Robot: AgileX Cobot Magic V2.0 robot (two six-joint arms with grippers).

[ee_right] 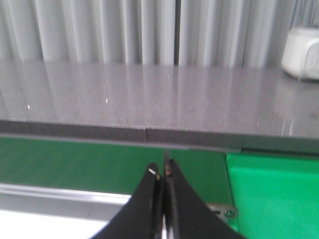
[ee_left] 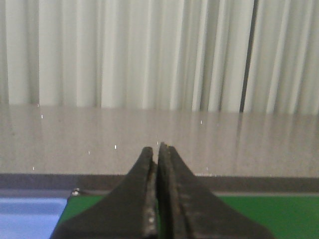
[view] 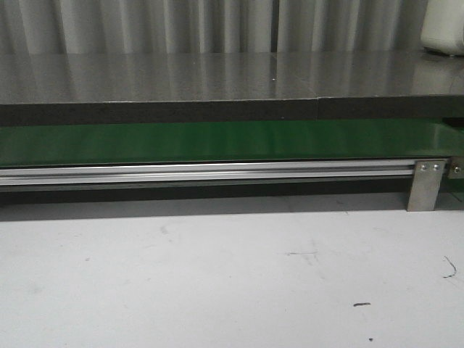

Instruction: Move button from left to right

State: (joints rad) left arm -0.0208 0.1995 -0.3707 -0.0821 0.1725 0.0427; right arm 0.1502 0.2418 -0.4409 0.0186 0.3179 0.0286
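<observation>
Gleaming glossy, the green belt lies under both pinched-closed, empty, tapered black claws.

Two pairs of dark, tapering robot fingers, seen from the wrist cameras

The left gripper has two black, matte, wedge-shaped fingers that widen toward the camera and narrow to blunt tips; their inner edges look worn, with pale, rough scuffing along the seam. The right gripper has the same black tapered fingers, with a small white fleck on one tip and a brownish, rust-coloured spot on the other. No cables, screws or markings show on either
</observation>
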